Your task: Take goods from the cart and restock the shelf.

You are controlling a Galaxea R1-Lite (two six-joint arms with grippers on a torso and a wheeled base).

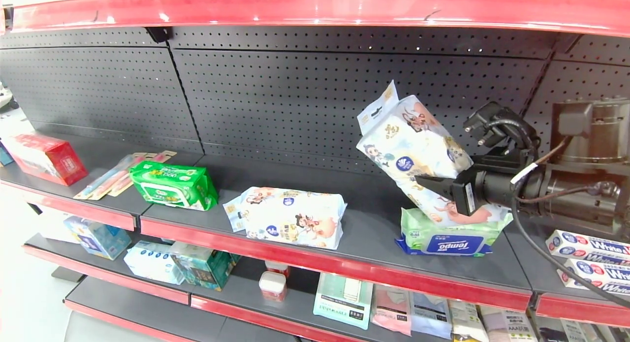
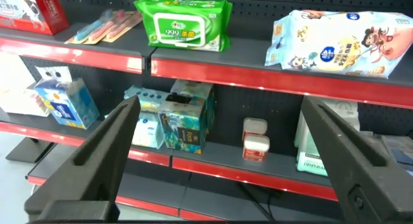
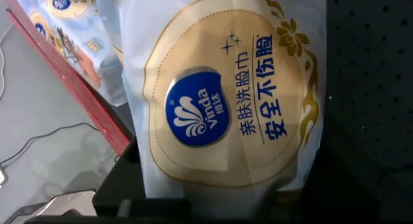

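Wipes pack (image 1: 413, 145), long axis tilted up-left, in clamped right fingers (image 1: 435, 184); left fingers (image 2: 103, 153) apart

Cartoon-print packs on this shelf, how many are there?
2. The flat pack lies in the middle of the shelf; the tilted pack is held by the right gripper, its lower end on a green pack. Others may be hidden.

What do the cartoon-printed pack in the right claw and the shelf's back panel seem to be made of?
The cartoon-printed pack: soft plastic film, fairly glossy; it creases and shows a slight sheen. The back panel: probably painted sheet metal, matte dark grey, with regular punched holes.
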